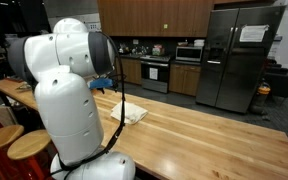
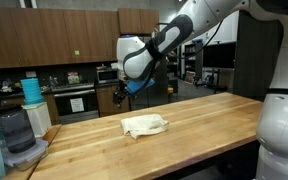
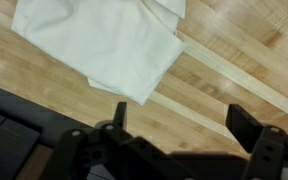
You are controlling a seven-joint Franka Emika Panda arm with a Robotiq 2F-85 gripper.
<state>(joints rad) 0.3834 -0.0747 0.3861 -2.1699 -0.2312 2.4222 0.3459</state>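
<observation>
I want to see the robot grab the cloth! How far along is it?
Done: the arm hangs over the wooden table, above the white cloth. In hand: nothing; the tool is open and empty, not touching the cloth. Left: coming down and grabbing the cloth, which lies crumpled on the table.

From behind my arm and across the wooden table [image 2: 204,115], exterior cameras share the cloth [image 1: 130,113]; wrist looks down at a slant.
</observation>
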